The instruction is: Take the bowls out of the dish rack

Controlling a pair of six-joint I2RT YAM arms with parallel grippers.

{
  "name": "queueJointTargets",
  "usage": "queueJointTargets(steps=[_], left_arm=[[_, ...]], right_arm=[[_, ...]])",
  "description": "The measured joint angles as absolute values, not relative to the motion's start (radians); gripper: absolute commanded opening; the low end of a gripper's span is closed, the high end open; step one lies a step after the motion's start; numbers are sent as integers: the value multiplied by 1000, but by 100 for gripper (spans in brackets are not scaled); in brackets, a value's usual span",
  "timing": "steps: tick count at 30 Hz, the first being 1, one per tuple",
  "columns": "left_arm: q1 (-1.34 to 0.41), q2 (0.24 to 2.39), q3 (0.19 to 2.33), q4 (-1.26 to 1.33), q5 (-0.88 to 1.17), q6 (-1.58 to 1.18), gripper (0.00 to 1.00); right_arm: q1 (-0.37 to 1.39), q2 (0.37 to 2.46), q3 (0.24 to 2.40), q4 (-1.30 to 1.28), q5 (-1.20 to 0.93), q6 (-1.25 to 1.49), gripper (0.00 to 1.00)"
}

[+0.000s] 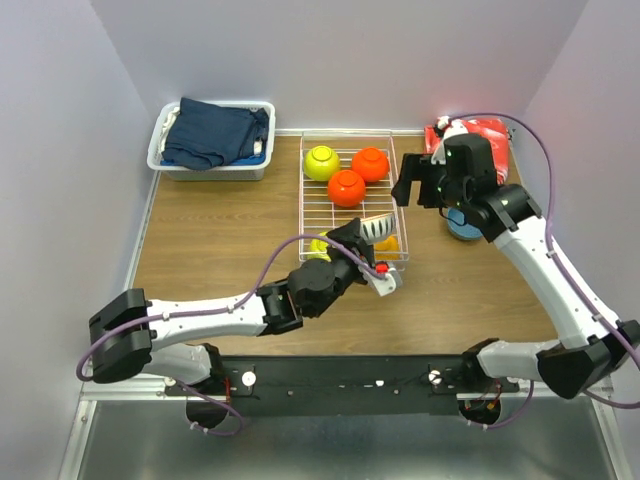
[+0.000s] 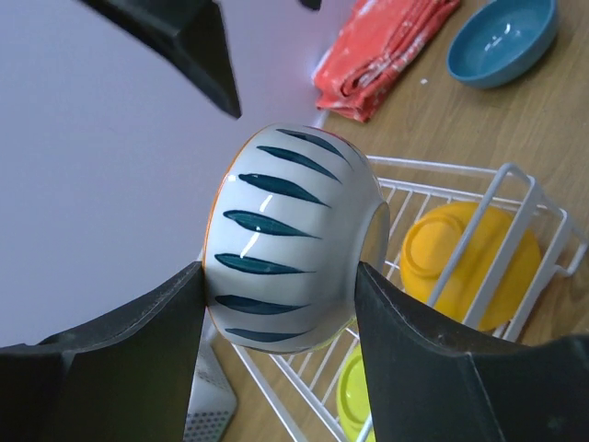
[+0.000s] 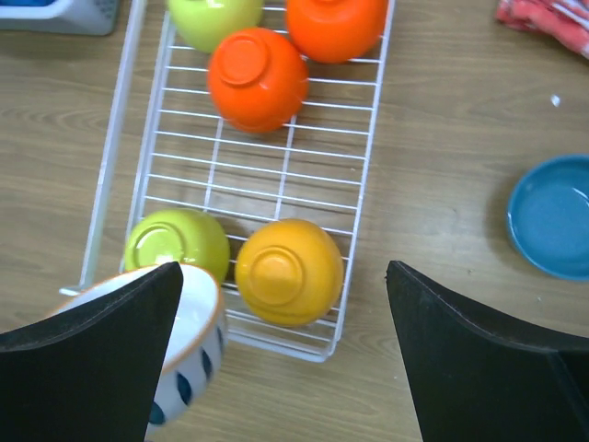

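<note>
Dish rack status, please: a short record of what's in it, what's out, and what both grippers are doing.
rack: dish rack, five bowls inside
far end: yellow-green bowl, red-orange bowl, second red-orange bowl
near end: second yellow-green bowl, orange bowl
left gripper: shut on striped bowl, held on its side
right gripper: open, empty
out: blue bowl, on table right of rack

Base-up in the white wire dish rack (image 1: 330,215): at the far end a yellow-green bowl (image 1: 321,162), a red-orange bowl (image 1: 370,163) and a second red-orange bowl (image 1: 346,187); at the near end a second yellow-green bowl (image 3: 175,244) beside an orange bowl (image 3: 288,270). Raised above the near end, tipped on its side, clamped in the left gripper (image 2: 278,276): the white bowl with dark stripes (image 2: 285,235). Upright outside the rack, to its right: the blue bowl (image 1: 462,225).
</note>
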State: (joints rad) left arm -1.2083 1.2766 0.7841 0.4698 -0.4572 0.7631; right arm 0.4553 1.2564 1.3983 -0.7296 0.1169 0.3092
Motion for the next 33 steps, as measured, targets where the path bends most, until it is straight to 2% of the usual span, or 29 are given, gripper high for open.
queueJointTargets(steps=[6, 17, 26, 32, 33], left_arm=[[-1277, 1338, 766, 645, -540, 943, 0], [-1306, 1496, 749, 856, -633, 1184, 0], [-1327, 1612, 749, 1015, -680, 1349, 0], [-1329, 1647, 749, 1059, -700, 1411, 0], [-1329, 1651, 749, 1061, -701, 1416, 0]], right_arm=[[454, 1359, 1568, -807, 5, 281, 99], [454, 1491, 1624, -1022, -52, 207, 88], [451, 1585, 1664, -1102, -76, 157, 68], [451, 1655, 1695, -1134, -103, 137, 50], [451, 1663, 1700, -1139, -109, 135, 44]])
